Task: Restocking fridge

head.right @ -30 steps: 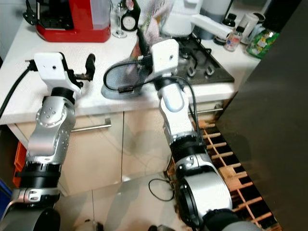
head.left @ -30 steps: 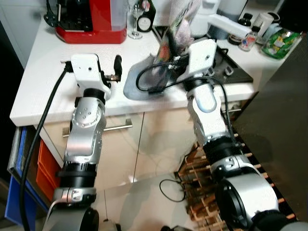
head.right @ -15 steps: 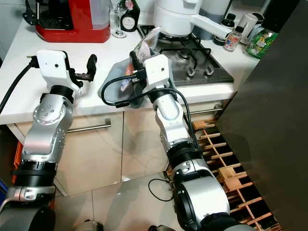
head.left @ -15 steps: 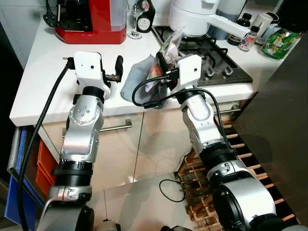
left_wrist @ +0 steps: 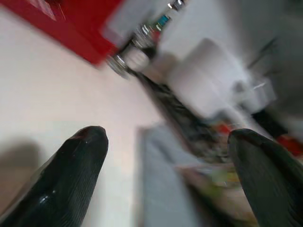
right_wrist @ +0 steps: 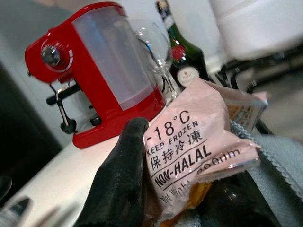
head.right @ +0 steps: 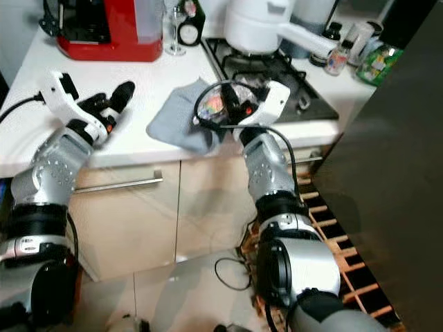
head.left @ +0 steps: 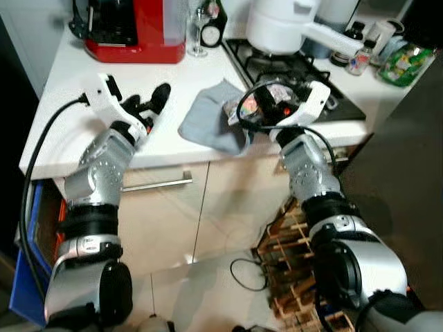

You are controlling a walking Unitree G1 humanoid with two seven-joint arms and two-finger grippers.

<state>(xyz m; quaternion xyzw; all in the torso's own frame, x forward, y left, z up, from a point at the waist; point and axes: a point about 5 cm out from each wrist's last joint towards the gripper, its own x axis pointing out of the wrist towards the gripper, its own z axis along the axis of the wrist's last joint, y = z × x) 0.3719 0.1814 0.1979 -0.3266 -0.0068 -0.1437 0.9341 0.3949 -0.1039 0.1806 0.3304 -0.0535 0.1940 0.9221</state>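
Note:
A pink frozen-food packet [right_wrist: 189, 146] marked "-18°C KEEP FROZEN" sits tilted between the black fingers [right_wrist: 120, 184] of my right gripper [head.left: 252, 111], which is shut on it. The packet [head.left: 268, 98] hangs just above the right edge of a crumpled grey cloth bag [head.left: 208, 121] on the white counter [head.left: 62, 104], close to the hob. My left gripper [head.left: 147, 100] hovers over the counter to the left of the cloth bag. Its fingers [left_wrist: 71, 179] are spread wide with nothing between them.
A red coffee machine [head.left: 135, 28], a wine glass [head.left: 197, 28] and a dark bottle [right_wrist: 177, 52] stand at the back of the counter. A white pot [head.left: 284, 24] sits on the gas hob [head.left: 304, 69]. A dark panel [head.left: 408, 180] rises on the right, with a wooden rack [head.left: 287, 232] on the floor.
My right gripper has come down and back toward the counter's front edge with the packet, which was held higher over the cloth bag. My left wrist has rolled, its fingers now pointing across the counter.

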